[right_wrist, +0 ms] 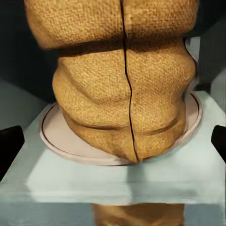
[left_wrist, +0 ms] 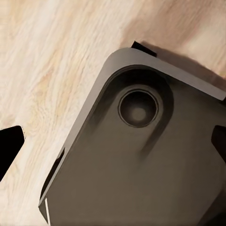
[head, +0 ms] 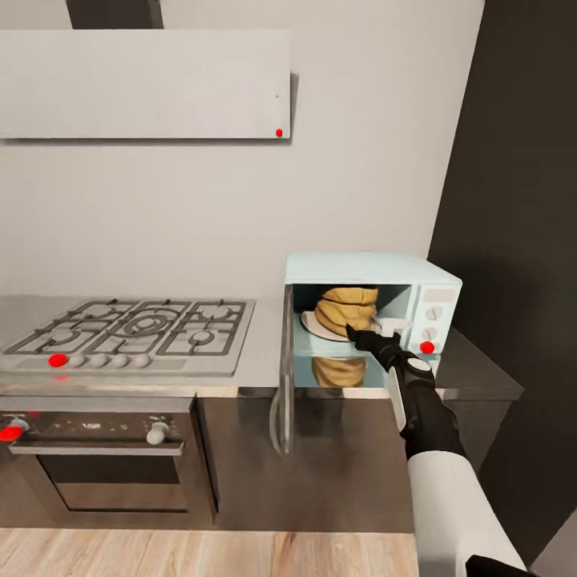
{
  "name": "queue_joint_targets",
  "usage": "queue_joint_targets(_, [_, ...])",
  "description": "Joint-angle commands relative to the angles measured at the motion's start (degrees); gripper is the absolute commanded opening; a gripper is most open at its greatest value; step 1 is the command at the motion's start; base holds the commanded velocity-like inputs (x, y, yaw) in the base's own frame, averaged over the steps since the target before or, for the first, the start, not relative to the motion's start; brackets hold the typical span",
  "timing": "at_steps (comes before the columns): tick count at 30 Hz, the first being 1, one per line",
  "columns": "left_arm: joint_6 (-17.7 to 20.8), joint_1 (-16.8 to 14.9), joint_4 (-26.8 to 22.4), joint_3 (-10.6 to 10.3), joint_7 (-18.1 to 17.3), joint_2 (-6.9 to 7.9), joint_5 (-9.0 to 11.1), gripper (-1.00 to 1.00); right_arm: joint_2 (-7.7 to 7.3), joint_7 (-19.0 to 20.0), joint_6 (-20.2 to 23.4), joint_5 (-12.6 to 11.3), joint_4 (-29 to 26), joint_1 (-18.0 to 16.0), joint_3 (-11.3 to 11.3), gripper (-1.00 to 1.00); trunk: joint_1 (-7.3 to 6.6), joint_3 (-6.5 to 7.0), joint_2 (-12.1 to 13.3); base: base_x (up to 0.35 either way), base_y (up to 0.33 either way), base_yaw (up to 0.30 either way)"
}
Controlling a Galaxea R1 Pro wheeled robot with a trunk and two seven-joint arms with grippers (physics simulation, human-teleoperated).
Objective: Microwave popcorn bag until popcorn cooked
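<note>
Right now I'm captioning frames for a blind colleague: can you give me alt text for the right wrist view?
A tan, crumpled popcorn bag stands upright on a round white plate on the pale mint floor of the microwave. The dark tips of the right gripper's fingers sit wide apart at either edge, touching nothing.

Sitting on the thin grey brushed-metal countertop (head: 264, 361): small pale mint-blue microwave (head: 369, 268), right of the steel gas hob (head: 132, 328). Inside it, on the round white plate (right_wrist: 70, 141): tan crumpled popcorn bag (head: 346, 308).
</note>
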Motion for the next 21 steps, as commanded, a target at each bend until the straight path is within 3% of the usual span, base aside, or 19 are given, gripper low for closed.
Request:
queue_joint_targets(1, [-0.08, 0.02, -0.03, 0.37, 0.07, -0.05, -0.21, 1.00, 0.08, 3.56, 1.69, 0.66, -1.96, -0.05, -0.31, 1.00, -0.04, -0.06, -0.04, -0.344, 0.000, 0.000])
queue_joint_targets(3, [-0.08, 0.02, 0.01, 0.37, 0.07, -0.04, -0.22, 1.00, 0.08, 8.79, 9.63, 0.79, -6.49, -0.05, -0.43, 1.00, -0.04, -0.06, -0.04, -0.344, 0.000, 0.000])
queue_joint_targets(6, [-0.08, -0.01, 0.04, 0.37, 0.07, -0.06, -0.22, 1.00, -0.02, 13.47, 19.10, 0.83, -13.40, 0.40, -0.56, 1.00, -0.04, -0.06, -0.04, -0.344, 0.000, 0.000])
queue_joint_targets(9, [-0.08, 0.01, 0.02, 0.37, 0.07, -0.05, -0.22, 1.00, -1.28, 14.66, 21.97, 0.81, -20.88, 4.41, -0.41, 1.00, -0.04, -0.06, -0.04, -0.344, 0.000, 0.000])
queue_joint_targets(13, [-0.13, 0.02, -0.12, 0.52, 0.07, 0.01, -0.04, 1.00, -1.68, 15.22, 25.25, 0.80, -22.43, 6.40, -0.44, 1.00, -0.04, -0.06, -0.04, -0.344, 0.000, 0.000])
queue_joint_targets(15, [-0.16, 0.01, -0.10, 0.57, 0.07, 0.01, 0.08, 1.00, -3.52, 16.54, 26.42, 0.82, -22.79, 9.66, -0.39, 1.00, -0.04, -0.06, -0.04, -0.344, 0.000, 0.000])
queue_joint_targets(19, [-0.11, 0.00, -0.05, 0.54, 0.07, -0.05, 0.11, 1.00, -11.28, 22.79, 27.13, 0.68, -22.84, 19.19, -0.24, 1.00, -0.04, -0.06, -0.04, -0.344, 0.000, 0.000])
queue_joint_targets(21, [-0.09, 0.00, -0.07, 0.45, 0.07, -0.07, -0.04, 1.00, -13.14, 25.05, 27.18, 0.74, -22.42, 22.21, -0.24, 1.00, -0.04, -0.06, -0.04, -0.344, 0.000, 0.000])
